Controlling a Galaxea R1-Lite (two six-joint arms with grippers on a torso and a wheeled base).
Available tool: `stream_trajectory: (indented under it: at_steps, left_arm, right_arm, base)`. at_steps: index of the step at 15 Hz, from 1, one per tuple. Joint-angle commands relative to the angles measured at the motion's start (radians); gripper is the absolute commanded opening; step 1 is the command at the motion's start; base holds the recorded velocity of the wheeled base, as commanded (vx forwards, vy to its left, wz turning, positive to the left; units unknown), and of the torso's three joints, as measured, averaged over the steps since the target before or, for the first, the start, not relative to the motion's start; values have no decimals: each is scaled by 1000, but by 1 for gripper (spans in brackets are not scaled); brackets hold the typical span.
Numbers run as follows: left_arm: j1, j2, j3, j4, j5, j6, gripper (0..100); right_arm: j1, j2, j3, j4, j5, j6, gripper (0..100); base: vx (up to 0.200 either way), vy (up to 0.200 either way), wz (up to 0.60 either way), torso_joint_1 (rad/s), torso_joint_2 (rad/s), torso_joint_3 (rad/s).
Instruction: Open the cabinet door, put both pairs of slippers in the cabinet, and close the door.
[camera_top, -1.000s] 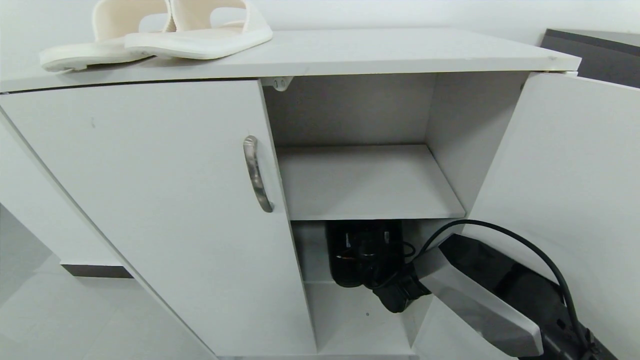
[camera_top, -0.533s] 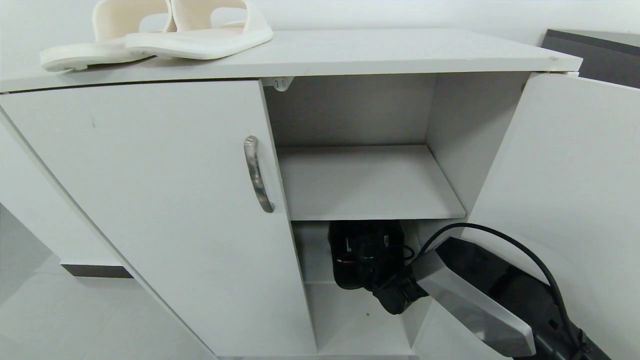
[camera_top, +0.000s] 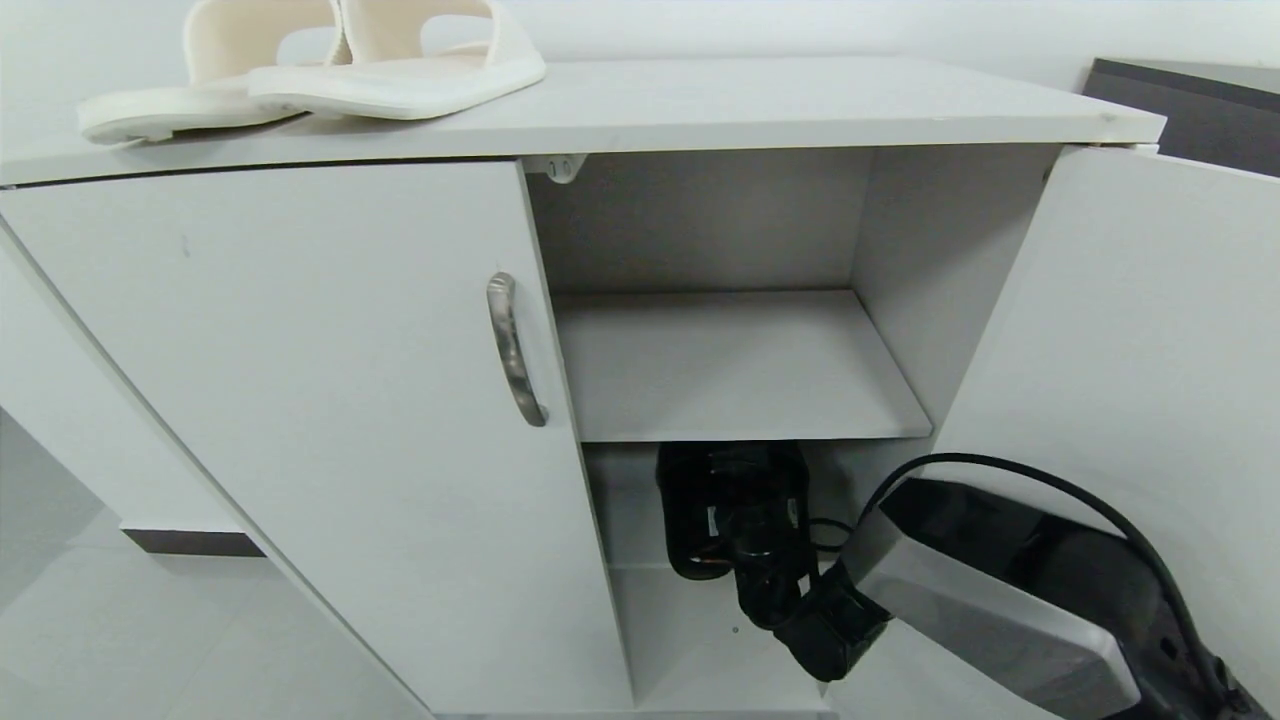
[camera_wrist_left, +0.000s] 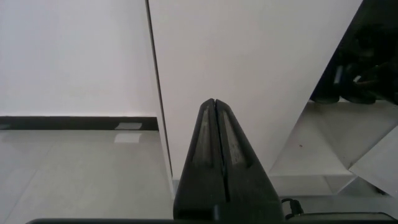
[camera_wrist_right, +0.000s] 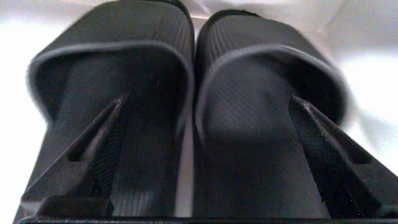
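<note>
Head view: cabinet (camera_top: 700, 100), right door (camera_top: 1130, 330) swung open, left door (camera_top: 280, 380) shut. Black slippers (camera_top: 735, 505) stand in the lower compartment, under the shelf (camera_top: 730, 360). White slippers (camera_top: 320, 70) lie on the cabinet's top surface.

Left wrist view: left tool (camera_wrist_left: 215, 109), fingers pressed together, empty.

Right wrist view: right tool (camera_wrist_right: 208, 102), fingers spread wide, black slippers just ahead, seemingly not gripped.

Judged: door opened, one pair stowed; white pair and closing remain.

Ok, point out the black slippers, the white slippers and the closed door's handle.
black slippers (camera_top: 722, 500), head view, middle of the pair under the shelf.
white slippers (camera_top: 400, 95), head view, sole of the right-hand slipper on the cabinet top.
closed door's handle (camera_top: 512, 350), head view, middle of the metal bar.
</note>
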Motion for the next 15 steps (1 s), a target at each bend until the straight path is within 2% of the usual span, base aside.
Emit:
stream_trajectory:
  at_steps: [1,4,6,11,14,15]
  left_arm:
    - [0,1,0,0,0,-1,0]
    - [0,1,0,0,0,-2,0]
    - [0,1,0,0,-1,-2,0]
    - [0,1,0,0,-4,-2,0]
    - [0,1,0,0,-4,-2,0]
    - [0,1,0,0,-4,-4,0]
  right_arm:
    - [45,-144,212,-117,42,-1,100]
    - [125,-228,465,-256,140,2,100]
    - [165,-289,620,-341,258,7,100]
    - [226,-308,763,-449,382,39,100]
    - [229,-365,844,-488,510,66,100]
    - [232,-401,879,-488,559,103,100]
  base:
    - [0,0,0,0,0,0]
    - [0,0,0,0,0,0]
    - [-200,0,0,0,2,2]
    - [-200,0,0,-1,0,5]
    - [-200,0,0,2,1,1]
    - [0,0,0,0,0,0]
